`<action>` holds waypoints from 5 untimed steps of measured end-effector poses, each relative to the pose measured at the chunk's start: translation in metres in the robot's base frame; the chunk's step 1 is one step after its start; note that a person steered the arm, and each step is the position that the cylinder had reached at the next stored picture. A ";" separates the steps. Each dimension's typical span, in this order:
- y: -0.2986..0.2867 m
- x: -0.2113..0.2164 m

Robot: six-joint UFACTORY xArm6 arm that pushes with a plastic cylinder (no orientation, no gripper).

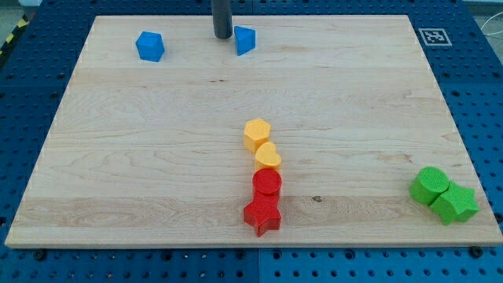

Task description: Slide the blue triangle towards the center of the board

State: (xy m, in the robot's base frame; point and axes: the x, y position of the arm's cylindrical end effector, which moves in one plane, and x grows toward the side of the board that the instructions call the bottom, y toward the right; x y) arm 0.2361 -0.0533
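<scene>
You see the small blue plastic triangle near the wooden board's top edge, far from centre. My tip, a bare rod holding nothing, stands just left of it. The whole slide looks undone.

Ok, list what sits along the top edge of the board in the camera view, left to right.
Blue block, blocky but with a shape I can't make out → my tip, just left of the triangle, a sliver of board between them → blue triangle.
</scene>
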 end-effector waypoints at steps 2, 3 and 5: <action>0.029 -0.008; 0.033 0.008; 0.033 0.055</action>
State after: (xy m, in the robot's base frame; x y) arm 0.2912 -0.0204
